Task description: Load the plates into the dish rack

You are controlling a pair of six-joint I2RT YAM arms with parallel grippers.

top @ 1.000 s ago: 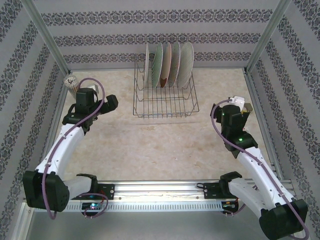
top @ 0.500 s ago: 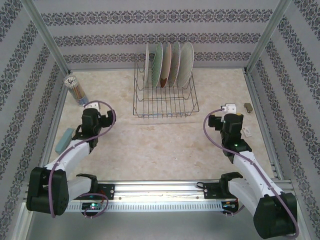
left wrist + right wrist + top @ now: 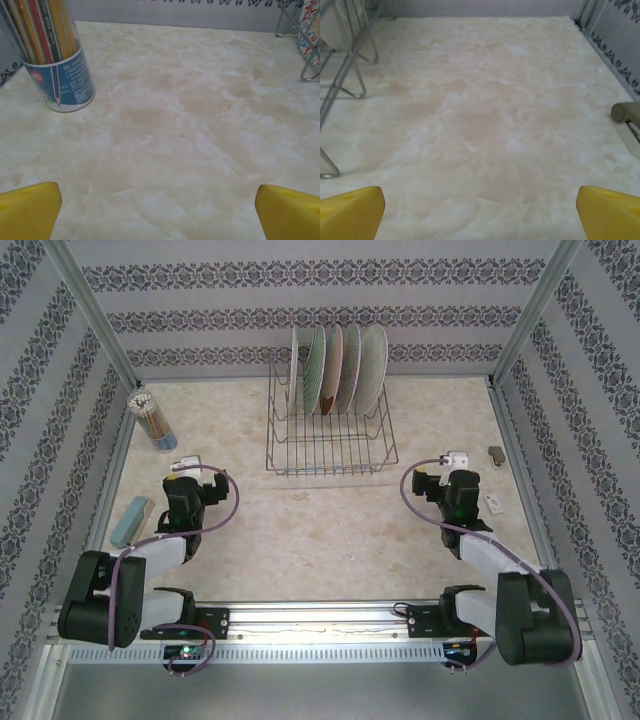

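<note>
Five plates stand on edge side by side in the back half of the dark wire dish rack, at the middle back of the table. My left gripper is low over the table, to the front left of the rack. It is open, its yellow fingertips wide apart over bare table. My right gripper is to the front right of the rack, also open with nothing between its fingertips. The rack's wire corner shows at the right of the left wrist view, and the rack's feet at the left of the right wrist view.
A cup of pencils stands at the back left, seen close as the pencil cup. A blue-green block lies by the left wall. A small brown item and a white scrap lie by the right wall.
Both arms have drawn back toward the near edge and folded low over the table. The left arm no longer covers the pencil cup. The plates and rack have not moved.
</note>
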